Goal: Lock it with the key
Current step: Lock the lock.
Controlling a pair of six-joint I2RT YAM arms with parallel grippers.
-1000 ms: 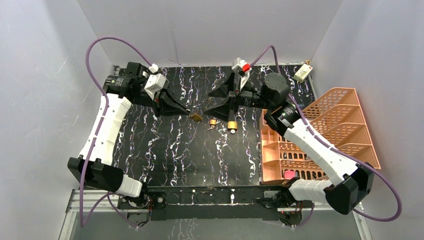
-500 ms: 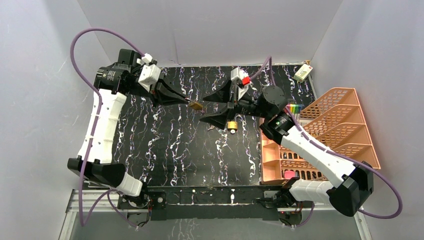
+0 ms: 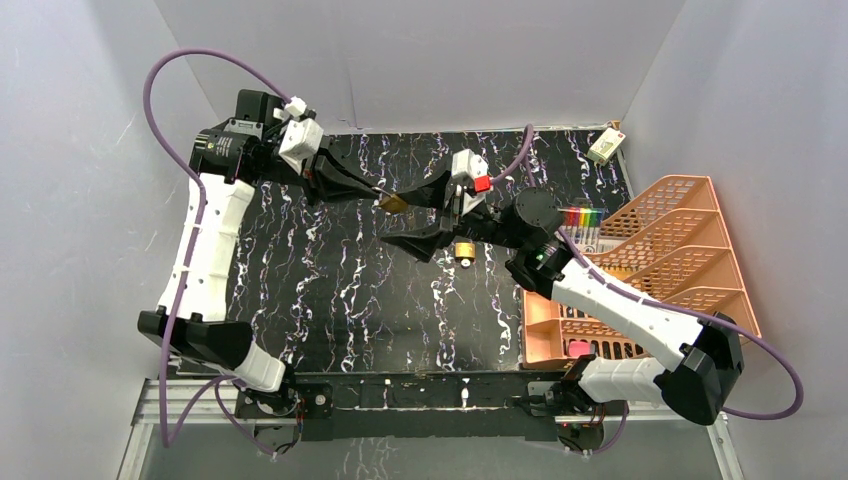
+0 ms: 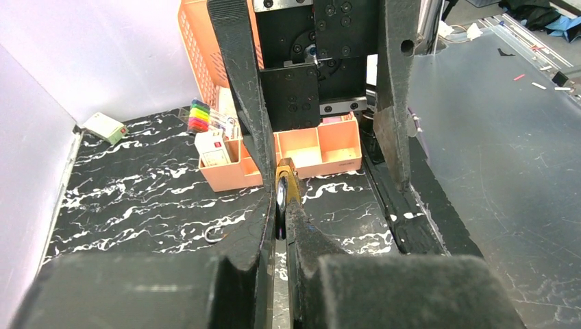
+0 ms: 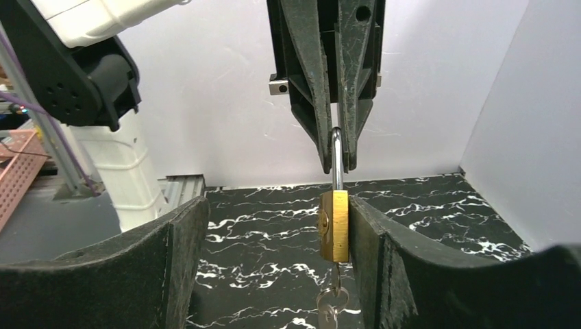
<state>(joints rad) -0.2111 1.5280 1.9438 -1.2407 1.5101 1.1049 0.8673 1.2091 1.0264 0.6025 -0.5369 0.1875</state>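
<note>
A brass padlock [image 5: 334, 226] hangs in the air by its steel shackle, with my left gripper [image 5: 337, 161] shut on the shackle from the left. A key [image 5: 331, 301] on a ring dangles under the lock body. My right gripper [image 5: 274, 233] is open around the lock. Its right finger [image 5: 370, 253] is against the brass body and its left finger [image 5: 181, 260] stands well apart. In the top view the padlock [image 3: 394, 203] sits at the left gripper [image 3: 385, 199] tip, inside the right gripper [image 3: 405, 215]. In the left wrist view the padlock [image 4: 283, 185] shows edge-on between the shut fingers.
A second brass padlock [image 3: 464, 250] lies on the black marbled mat just in front of the right gripper. An orange organiser [image 3: 640, 270] with markers [image 3: 580, 217] stands at the right. A small white box [image 3: 603, 147] sits at the back right corner. The second padlock's open shackle lies on the mat.
My right gripper has swung left and now brackets the hanging padlock, its jaws narrowing. The left arm has lifted the padlock slightly and kept its grip.
</note>
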